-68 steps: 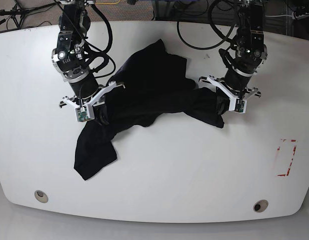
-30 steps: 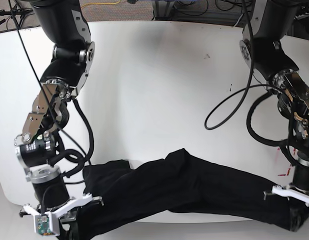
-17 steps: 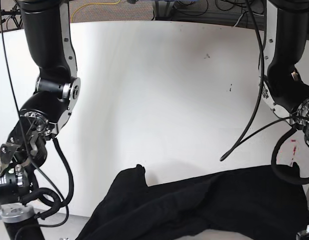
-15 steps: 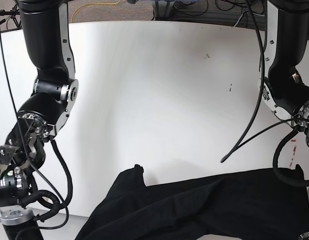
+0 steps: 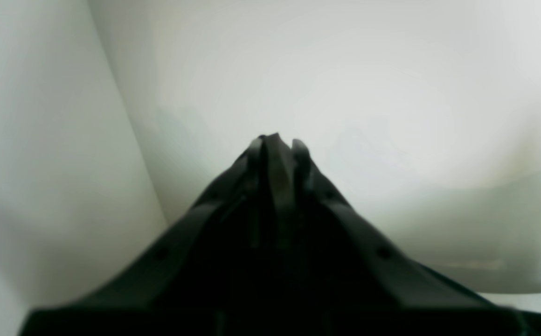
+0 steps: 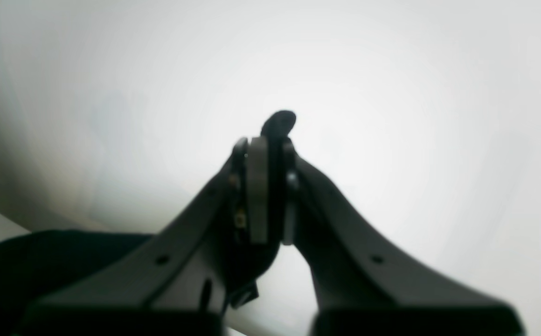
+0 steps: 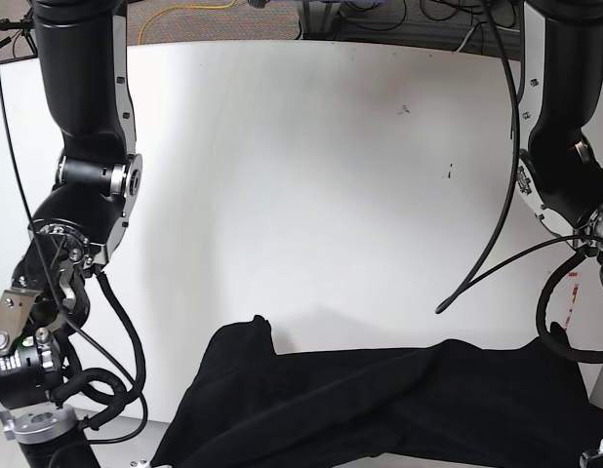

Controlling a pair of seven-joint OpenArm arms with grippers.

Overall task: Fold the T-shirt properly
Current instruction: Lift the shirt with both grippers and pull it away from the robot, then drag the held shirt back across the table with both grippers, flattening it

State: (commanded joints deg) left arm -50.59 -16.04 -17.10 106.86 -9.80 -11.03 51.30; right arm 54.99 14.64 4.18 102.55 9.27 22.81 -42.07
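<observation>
Left gripper [image 5: 275,140] and right gripper [image 6: 266,149]: both jaws pinched tight on black cloth. T-shirt [image 7: 380,405] hangs stretched between them at the table's [image 7: 311,175] near edge. Risk: thin pinch slips under tension, and one corner drops.

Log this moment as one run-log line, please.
phase: stretching | T-shirt: unfolded, front table edge | left pincer: shut | right pincer: shut on T-shirt
</observation>
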